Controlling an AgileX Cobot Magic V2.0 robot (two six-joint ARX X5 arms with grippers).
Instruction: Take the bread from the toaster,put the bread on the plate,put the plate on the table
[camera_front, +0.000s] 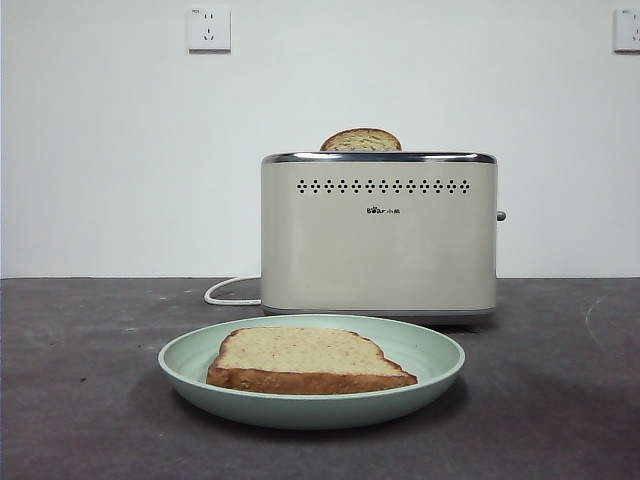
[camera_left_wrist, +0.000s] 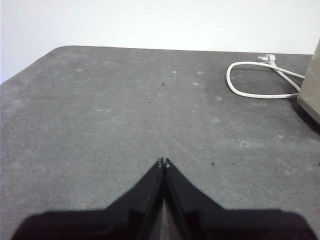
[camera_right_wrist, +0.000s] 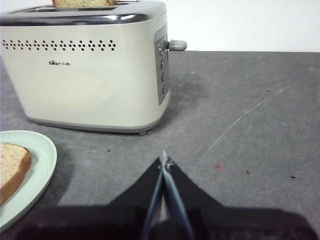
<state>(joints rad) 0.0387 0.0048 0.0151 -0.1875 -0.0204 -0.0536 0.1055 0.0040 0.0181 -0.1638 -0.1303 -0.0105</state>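
On the plate (camera_front: 432, 372) lies the bread (camera_front: 305, 359), flat.

The toaster (camera_front: 378, 240) has smooth cream sides and a shiny chrome rim; the desk (camera_front: 80, 400) is matt, speckled; the plate (camera_front: 420, 350) is smooth, slightly satin.

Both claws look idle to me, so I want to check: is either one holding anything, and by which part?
Nothing is held. The left claw and right claw are both shut and empty above the table.

The toaster (camera_front: 378, 240) bears a small dark logo under its row of holes: "Bear", then tiny characters too small to read. No other text legible.
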